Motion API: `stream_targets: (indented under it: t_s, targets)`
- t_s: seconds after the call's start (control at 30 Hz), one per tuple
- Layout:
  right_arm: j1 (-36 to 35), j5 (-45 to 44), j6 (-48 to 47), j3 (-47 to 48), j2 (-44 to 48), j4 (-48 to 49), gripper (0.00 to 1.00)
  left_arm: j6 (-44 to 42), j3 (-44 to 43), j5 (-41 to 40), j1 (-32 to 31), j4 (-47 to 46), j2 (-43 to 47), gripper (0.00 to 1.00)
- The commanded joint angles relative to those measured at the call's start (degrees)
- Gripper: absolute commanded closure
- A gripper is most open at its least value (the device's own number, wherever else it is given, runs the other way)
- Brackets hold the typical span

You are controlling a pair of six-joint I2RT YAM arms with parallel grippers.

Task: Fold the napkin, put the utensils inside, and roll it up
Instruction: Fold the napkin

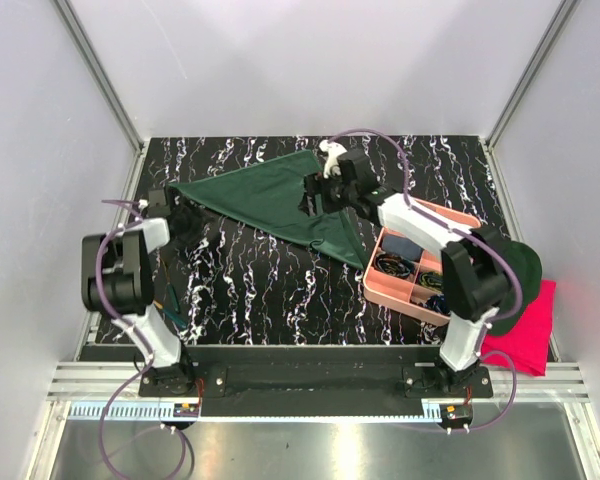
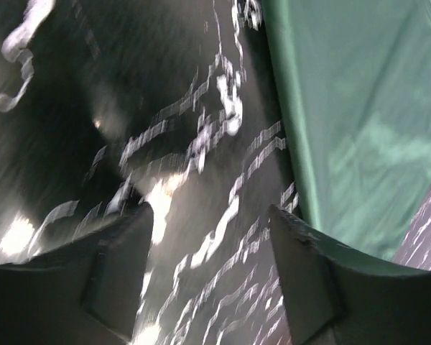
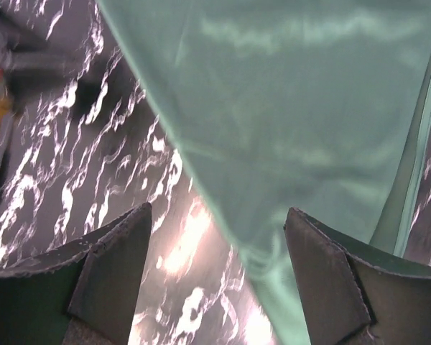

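Observation:
The dark green napkin (image 1: 280, 205) lies folded into a triangle on the black marbled table (image 1: 250, 290), one tip pointing left. My left gripper (image 1: 184, 217) hovers just below that tip. It is open (image 2: 210, 212) over bare marble, with the napkin's hem (image 2: 345, 129) to its right. My right gripper (image 1: 315, 198) hangs over the cloth's right end. It too is open (image 3: 219, 212), and a napkin corner (image 3: 273, 144) on the table below runs in between its fingers, ungripped. Thin dark sticks that may be the utensils (image 1: 173, 312) lie by the left arm's base.
A pink tray (image 1: 432, 212) with small dark items stands at the right under the right arm. A bright pink-red cloth (image 1: 528, 335) and a dark green round pile (image 1: 525, 262) lie beyond it. White walls enclose the table on three sides.

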State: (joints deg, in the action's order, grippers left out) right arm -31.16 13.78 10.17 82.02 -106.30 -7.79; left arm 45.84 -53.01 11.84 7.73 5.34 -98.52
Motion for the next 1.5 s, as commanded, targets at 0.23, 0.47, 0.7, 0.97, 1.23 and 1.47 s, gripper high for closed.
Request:
stream_targets:
  t_s: [0.23,0.47,0.7,0.97,1.23,1.47]
  targets:
    - [-0.8,-0.4,8.0,-18.1,22.4,3.7,0.18,8.9,-7.5,-1.6,-1.1,-12.2,-12.7,0.44]
    - [-0.8,-3.8,7.8,-22.5,30.9,0.4,0.18,7.1,-10.5,-3.3,-1.1,-9.7,-14.9,0.53]
    - [-0.8,-8.1,7.8,-27.4,36.6,-2.4,0.17,3.6,-14.7,-3.5,-1.4,-6.1,-17.8,0.83]
    - [-0.8,-7.9,9.4,-33.1,40.0,-2.9,0.17,1.8,-13.3,-4.9,-1.3,-5.5,-15.8,1.00]
    - [-2.2,-5.8,9.5,-35.5,37.9,-2.9,0.18,0.7,-7.6,-7.0,2.6,-5.4,-8.8,1.00]
    - [-7.3,-6.4,9.6,-33.7,31.3,-0.4,0.19,-0.8,-8.2,-5.9,6.6,-1.0,-6.3,1.00]
